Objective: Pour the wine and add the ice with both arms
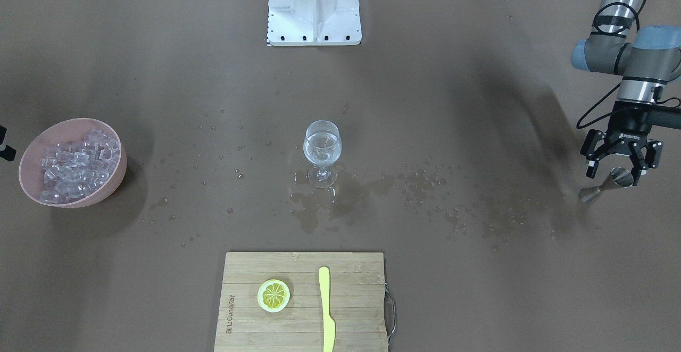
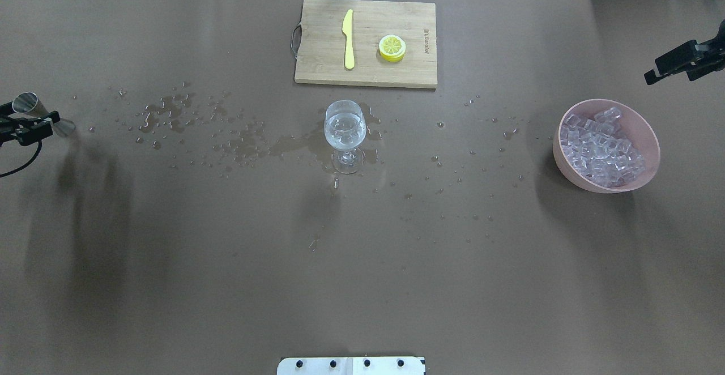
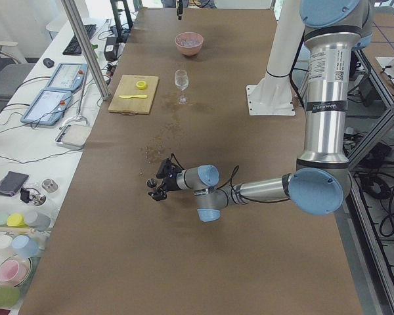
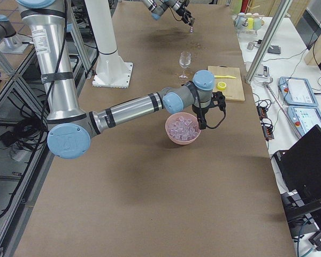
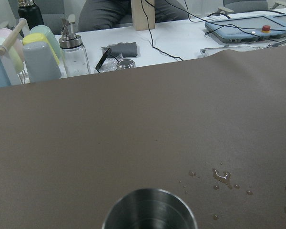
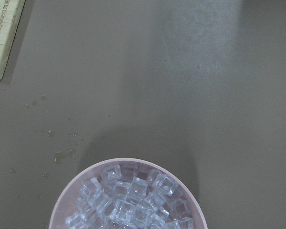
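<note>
A wine glass (image 1: 322,150) stands at the table's middle with a little clear wine in its bowl; it also shows in the overhead view (image 2: 344,132). A pink bowl (image 1: 109,182) is heaped with ice cubes (image 1: 77,163), which also show in the right wrist view (image 6: 133,198). My left gripper (image 1: 617,171) is at the table's left side, its fingers (image 1: 640,171) spread on either side of a steel jigger (image 1: 612,183) without gripping it. The jigger's rim fills the bottom of the left wrist view (image 5: 150,210). My right gripper (image 2: 660,72) hovers beyond the bowl (image 2: 651,137); its jaws are open.
A wooden cutting board (image 1: 250,320) with a lemon slice (image 1: 274,295) and a yellow knife (image 1: 326,309) lies at the edge opposite the robot. Spilled drops and a puddle (image 1: 324,203) spread from the glass toward the jigger. The white base block (image 1: 314,6) stands at the robot's side.
</note>
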`<state>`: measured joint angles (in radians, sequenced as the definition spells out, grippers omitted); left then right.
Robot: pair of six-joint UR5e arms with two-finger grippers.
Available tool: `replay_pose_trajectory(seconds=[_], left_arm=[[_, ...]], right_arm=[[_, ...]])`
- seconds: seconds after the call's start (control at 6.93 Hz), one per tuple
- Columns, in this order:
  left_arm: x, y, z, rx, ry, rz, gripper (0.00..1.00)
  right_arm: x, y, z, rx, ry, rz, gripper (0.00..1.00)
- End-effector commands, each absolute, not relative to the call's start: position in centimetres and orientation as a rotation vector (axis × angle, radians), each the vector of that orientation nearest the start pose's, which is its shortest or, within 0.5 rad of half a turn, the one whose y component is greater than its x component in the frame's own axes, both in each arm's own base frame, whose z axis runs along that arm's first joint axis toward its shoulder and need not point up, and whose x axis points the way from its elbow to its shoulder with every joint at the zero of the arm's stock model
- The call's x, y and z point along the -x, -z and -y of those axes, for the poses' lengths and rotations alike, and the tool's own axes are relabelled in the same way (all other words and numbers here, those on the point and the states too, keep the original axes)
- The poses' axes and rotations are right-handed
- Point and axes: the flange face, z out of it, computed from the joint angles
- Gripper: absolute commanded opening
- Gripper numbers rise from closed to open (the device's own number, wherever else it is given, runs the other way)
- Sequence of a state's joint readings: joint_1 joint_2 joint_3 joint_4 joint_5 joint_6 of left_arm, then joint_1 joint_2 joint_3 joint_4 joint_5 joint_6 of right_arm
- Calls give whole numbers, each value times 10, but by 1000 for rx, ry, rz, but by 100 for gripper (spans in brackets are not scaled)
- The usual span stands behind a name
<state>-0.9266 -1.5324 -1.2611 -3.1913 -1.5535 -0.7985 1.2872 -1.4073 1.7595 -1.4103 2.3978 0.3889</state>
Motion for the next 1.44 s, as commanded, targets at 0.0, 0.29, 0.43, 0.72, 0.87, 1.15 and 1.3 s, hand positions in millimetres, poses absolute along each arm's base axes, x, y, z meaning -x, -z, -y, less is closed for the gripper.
replay_pose_trajectory(seconds=[0.0,0.29,0.43,0.72,0.87,1.15,1.3], left_arm=[[-118,-635,472,-867,147,-879,97],[-55,-562,494,-634,198,-914,97],[-28,-530,498,-538,237,-931,97],[-25,-521,495,-513,243,-931,97],[-26,-526,495,-501,246,-931,97],[-25,-525,494,-501,249,-931,97],[-25,-525,494,-501,251,-931,97]], right_arm=[[114,-458,548,-187,118,886,100],[137,-470,536,-159,128,851,100],[159,-476,525,-129,118,861,100],[205,-482,504,-65,127,880,100],[237,-485,493,-29,130,857,100],[254,-490,493,-42,146,817,80],[257,-498,494,-50,148,792,77]])
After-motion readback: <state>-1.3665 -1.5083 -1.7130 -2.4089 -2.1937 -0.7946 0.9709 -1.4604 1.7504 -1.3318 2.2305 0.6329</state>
